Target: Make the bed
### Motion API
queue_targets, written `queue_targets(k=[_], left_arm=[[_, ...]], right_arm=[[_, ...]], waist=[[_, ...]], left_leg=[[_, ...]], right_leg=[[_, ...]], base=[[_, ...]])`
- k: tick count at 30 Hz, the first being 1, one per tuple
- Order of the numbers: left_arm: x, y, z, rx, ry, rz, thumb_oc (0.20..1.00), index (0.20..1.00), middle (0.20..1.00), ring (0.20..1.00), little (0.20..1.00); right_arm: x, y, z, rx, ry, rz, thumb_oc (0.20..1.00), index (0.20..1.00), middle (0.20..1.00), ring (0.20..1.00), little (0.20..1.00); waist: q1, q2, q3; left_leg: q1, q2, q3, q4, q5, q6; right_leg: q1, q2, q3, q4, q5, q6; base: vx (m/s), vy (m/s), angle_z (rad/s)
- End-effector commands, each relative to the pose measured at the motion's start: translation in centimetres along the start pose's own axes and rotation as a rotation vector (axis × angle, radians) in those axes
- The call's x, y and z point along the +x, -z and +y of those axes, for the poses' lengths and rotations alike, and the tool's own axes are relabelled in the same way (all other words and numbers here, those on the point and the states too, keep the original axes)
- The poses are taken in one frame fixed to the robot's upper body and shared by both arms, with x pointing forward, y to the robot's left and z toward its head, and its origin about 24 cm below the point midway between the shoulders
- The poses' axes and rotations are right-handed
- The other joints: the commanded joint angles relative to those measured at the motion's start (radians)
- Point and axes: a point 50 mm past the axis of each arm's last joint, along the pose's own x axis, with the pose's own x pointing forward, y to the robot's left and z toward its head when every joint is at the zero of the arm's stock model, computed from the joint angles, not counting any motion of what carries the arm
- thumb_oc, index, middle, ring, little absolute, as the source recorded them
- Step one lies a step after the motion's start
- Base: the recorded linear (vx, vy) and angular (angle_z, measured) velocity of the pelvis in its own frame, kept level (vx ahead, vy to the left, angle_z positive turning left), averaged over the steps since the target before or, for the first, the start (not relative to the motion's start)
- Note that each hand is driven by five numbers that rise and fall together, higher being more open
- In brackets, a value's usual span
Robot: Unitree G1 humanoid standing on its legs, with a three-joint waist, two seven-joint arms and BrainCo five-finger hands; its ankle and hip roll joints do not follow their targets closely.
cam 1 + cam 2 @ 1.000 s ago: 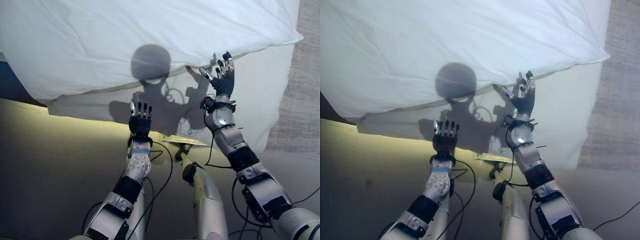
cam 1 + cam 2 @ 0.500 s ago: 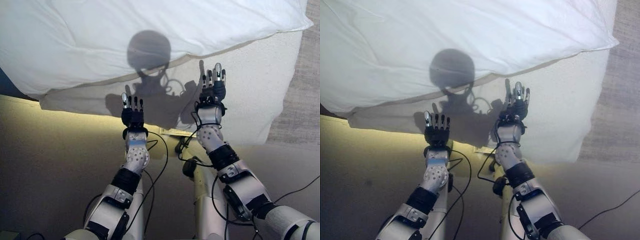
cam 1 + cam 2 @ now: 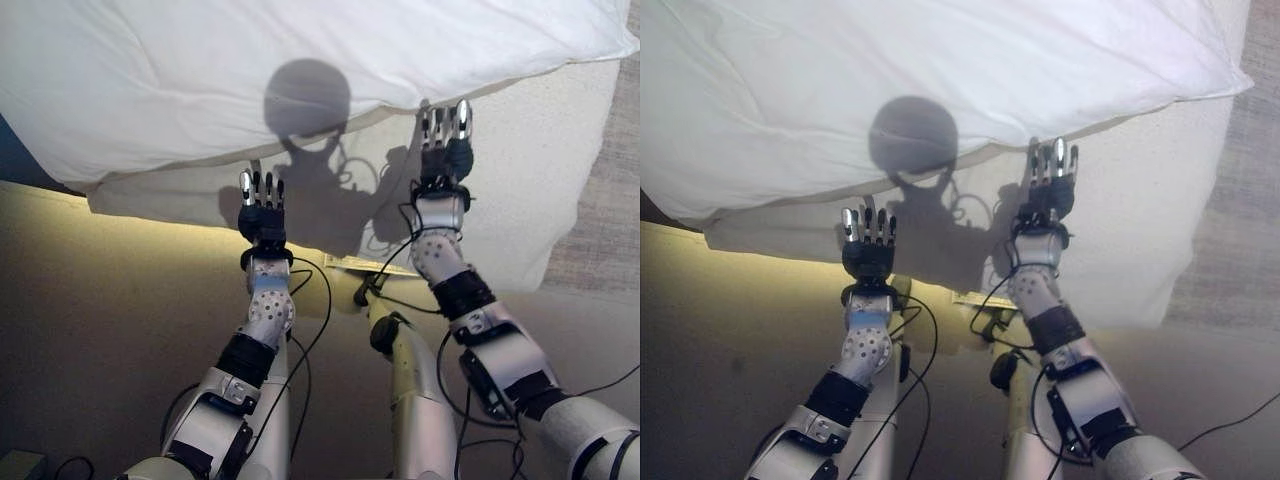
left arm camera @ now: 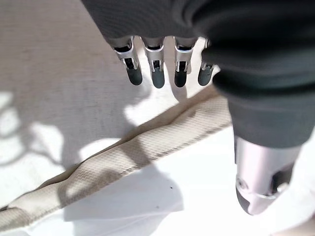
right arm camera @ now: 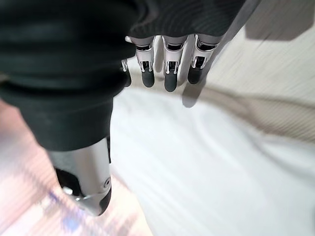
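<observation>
the big white puffy duvet (image 3: 200, 90) lies across the bed, its near edge lying on top of the cream woven mattress (image 3: 530, 190) in a slanting line, farther away on the robot's right than on its left. along that border runs a beige piped seam of the mattress (image 4: 123, 157), seen close in the left wrist view.

the left hand (image 3: 259, 213) is held over the mattress top near its edge, just short of the duvet's edge, fingers straight and side by side, holding nothing. the right hand (image 3: 447, 150) reaches farther, its fingertips right at the duvet's hem, also straight-fingered and empty; whether the tips actually touch the cloth cannot be told.

by my reading, the step in hand is the approach to the duvet's near edge, before any grip is made. the bed looks far from made: the cover sits skewed.

the next move likely calls for both hands to close on the hem, thumbs under and fingers over, at well-apart points, then to pull evenly so the edge lies straight. the left hand probably needs to reach forward a little first to meet the cloth. soft filling may slip from a shallow pinch, so a deeper hold seems wise.
</observation>
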Motion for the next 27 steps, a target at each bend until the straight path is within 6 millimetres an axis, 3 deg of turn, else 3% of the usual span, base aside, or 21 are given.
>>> queue_targets(k=[1,8,13,16,19,24,27], left_arm=[[-0.9,-0.7,-2.1,0.064,0.191,0.001,1.000,1.000,1.000,1.000,1.000],[-1.4,-1.0,-1.7,0.116,0.243,0.031,1.000,1.000,1.000,1.000,1.000],[-1.5,-1.1,-1.8,0.133,0.264,0.045,1.000,1.000,1.000,1.000,1.000],[-2.1,-0.7,-2.0,0.157,0.306,0.089,1.000,1.000,1.000,1.000,1.000],[-2.2,-0.6,-2.1,0.160,0.315,0.097,1.000,1.000,1.000,1.000,1.000],[-2.0,-0.5,-2.1,0.153,0.299,0.086,1.000,1.000,1.000,1.000,1.000],[-2.0,-0.6,-1.4,0.121,0.256,0.068,1.000,1.000,1.000,1.000,1.000]], right_arm=[[2.2,-3.4,2.8,-0.060,-0.133,-0.088,1.000,1.000,1.000,1.000,1.000],[4.7,-5.4,6.8,-0.212,-0.242,-0.100,1.000,1.000,1.000,1.000,1.000],[5.8,-5.8,7.5,-0.279,-0.213,-0.092,1.000,1.000,1.000,1.000,1.000],[7.5,-6.3,6.9,-0.423,-0.088,-0.063,1.000,1.000,1.000,1.000,1.000],[7.7,-6.4,6.9,-0.449,-0.071,-0.057,1.000,1.000,1.000,1.000,1.000],[6.8,-4.8,5.8,-0.357,-0.065,-0.031,1.000,1.000,1.000,1.000,1.000],[5.2,-4.2,3.0,-0.216,-0.031,-0.056,1.000,1.000,1.000,1.000,1.000]], waist=[[0.038,-0.009,-0.012],[0.056,-0.023,-0.012],[0.063,-0.032,-0.012],[0.078,-0.030,-0.012],[0.078,-0.028,-0.012],[0.065,-0.029,-0.011],[0.045,-0.030,-0.011]], left_leg=[[-0.012,-0.034,0.004,-0.013,-0.049,0.042],[-0.005,-0.028,-0.002,-0.028,-0.043,0.039],[-0.003,-0.026,-0.005,-0.037,-0.038,0.037],[-0.003,-0.028,-0.010,-0.048,-0.034,0.039],[-0.006,-0.030,-0.011,-0.049,-0.034,0.039],[-0.010,-0.034,-0.013,-0.040,-0.036,0.044],[-0.005,-0.036,-0.012,-0.034,-0.043,0.050]], right_leg=[[-0.005,-0.056,0.017,-0.012,-0.001,0.143],[0.000,-0.049,0.007,-0.015,0.002,0.145],[0.003,-0.046,0.005,-0.017,-0.001,0.144],[0.003,-0.043,0.002,-0.018,-0.004,0.144],[-0.001,-0.043,0.001,-0.018,-0.003,0.144],[-0.003,-0.038,0.003,-0.006,-0.013,0.141],[0.006,-0.038,0.000,-0.008,-0.014,0.142]], base=[[0.00,0.000,0.00],[0.00,-0.007,0.02],[0.00,0.000,0.00],[0.00,0.000,0.00],[0.01,0.012,0.03],[0.01,0.023,0.05],[0.00,0.000,0.00]])
